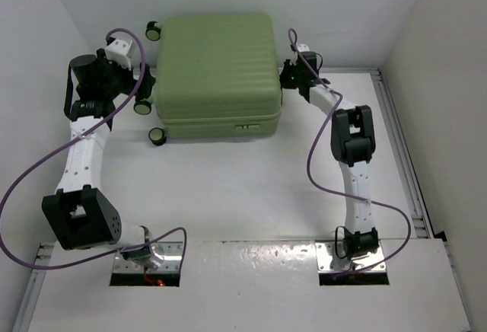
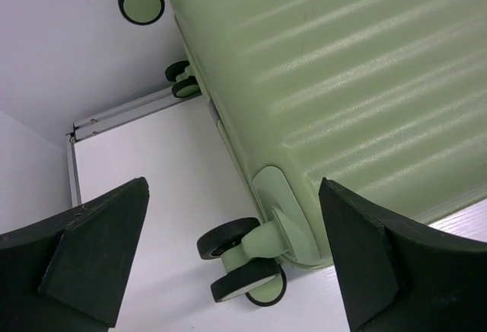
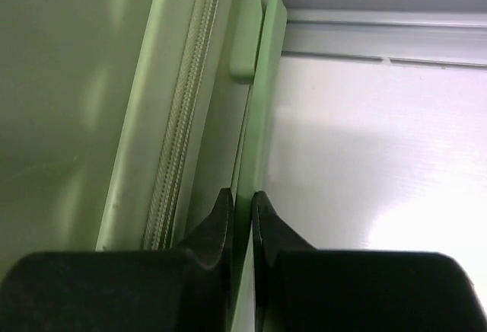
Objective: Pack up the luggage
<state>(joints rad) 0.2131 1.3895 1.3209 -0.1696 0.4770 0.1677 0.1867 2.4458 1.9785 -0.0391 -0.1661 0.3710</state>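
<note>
1. Luggage [image 1: 217,65]: light-green ribbed shell, closed, lying flat on white counter [image 1: 228,187]. It sits upper centre of top view, wheel end toward frame left.
2. L hand [image 1: 143,88]: just beside luggage's wheel end, upper left of top view.
3. L wrist view: L hand [image 2: 232,195] spread wide, black fingers [image 2: 91,256] at the two bottom corners, nothing gripped. Twin wheel [image 2: 240,263] on the luggage corner shows btwn them at bottom centre, apart from both fingers. Ribbed shell fills upper right.
4. R hand [image 1: 288,77]: against luggage's right edge, right of centre near top of top view.
5. R wrist view: R hand [image 3: 242,199] nearly closed, fingertips pinching a thin green strip [image 3: 259,103] standing off the luggage's side. Strip runs up from bottom centre.
6. Zip [image 3: 186,119] runs alongside, left of strip.
7. Metal rail [image 3: 380,35] crosses upper right of R wrist view.
</note>
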